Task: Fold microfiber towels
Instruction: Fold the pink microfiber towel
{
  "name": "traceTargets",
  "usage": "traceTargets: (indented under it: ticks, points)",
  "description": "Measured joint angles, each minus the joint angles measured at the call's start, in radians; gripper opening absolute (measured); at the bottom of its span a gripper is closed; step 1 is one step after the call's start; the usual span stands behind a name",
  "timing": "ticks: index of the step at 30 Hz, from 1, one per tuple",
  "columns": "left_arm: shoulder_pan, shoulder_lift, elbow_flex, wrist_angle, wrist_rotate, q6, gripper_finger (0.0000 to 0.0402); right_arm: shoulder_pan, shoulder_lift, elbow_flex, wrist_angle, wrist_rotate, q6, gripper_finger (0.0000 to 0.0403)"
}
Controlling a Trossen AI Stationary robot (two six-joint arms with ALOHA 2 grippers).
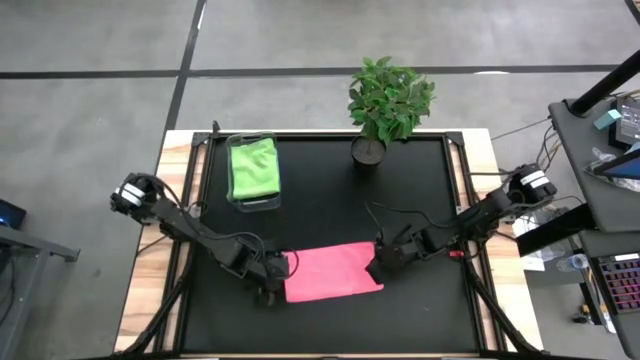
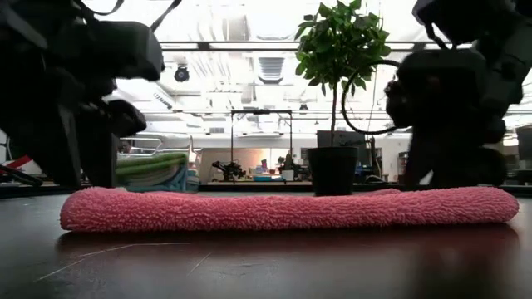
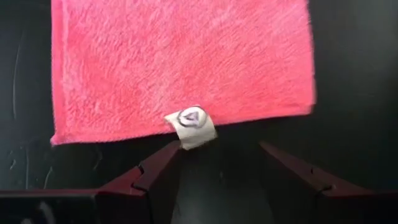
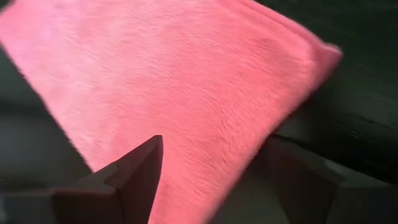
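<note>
High view: pink towel [image 1: 333, 273] is seen lying flat as a folded strip between left gripper [image 1: 271, 280] and right gripper [image 1: 378, 262], both with fingers apart and nothing held. Release step judged complete; another fold requires regrasping an end. Green towel [image 1: 253, 166] sits in the bin [image 1: 258, 204], well beyond both.

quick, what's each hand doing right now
Left hand: open, empty, at the left end of the pink towel.
Right hand: open, over the towel's right end, holding nothing.
</note>
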Motion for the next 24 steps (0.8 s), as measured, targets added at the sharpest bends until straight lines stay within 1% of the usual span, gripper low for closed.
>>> traceTargets:
  ticks: [6, 9, 12, 14, 16, 23, 24]
  points:
    - [0.000, 0.020, -0.001, -0.003, 0.001, 0.020, 0.0191, 0.000, 0.049, -0.003, 0.170, -0.011, -0.032, 0.0267]
    - [0.000, 0.017, -0.001, -0.001, 0.000, 0.027, 0.0191, 0.000, 0.066, -0.003, 0.196, 0.014, -0.036, 0.0257]
    - [0.000, 0.012, -0.001, 0.000, 0.000, 0.027, 0.0191, 0.000, 0.067, -0.005, 0.192, 0.037, -0.038, 0.0234]
    - [0.000, 0.012, -0.001, -0.001, 0.000, 0.027, 0.0191, 0.000, 0.066, -0.005, 0.190, 0.050, -0.044, 0.0210]
    - [0.000, 0.012, -0.001, -0.001, 0.000, 0.027, 0.0191, 0.000, 0.065, -0.005, 0.191, 0.068, -0.047, 0.0178]
    - [0.000, 0.012, -0.010, -0.001, 0.000, 0.028, 0.0191, 0.000, 0.064, -0.005, 0.193, 0.094, -0.102, 0.0037]
    - [0.000, 0.012, -0.015, -0.001, 0.001, 0.028, 0.0191, 0.000, 0.062, -0.005, 0.192, 0.094, -0.112, 0.0023]
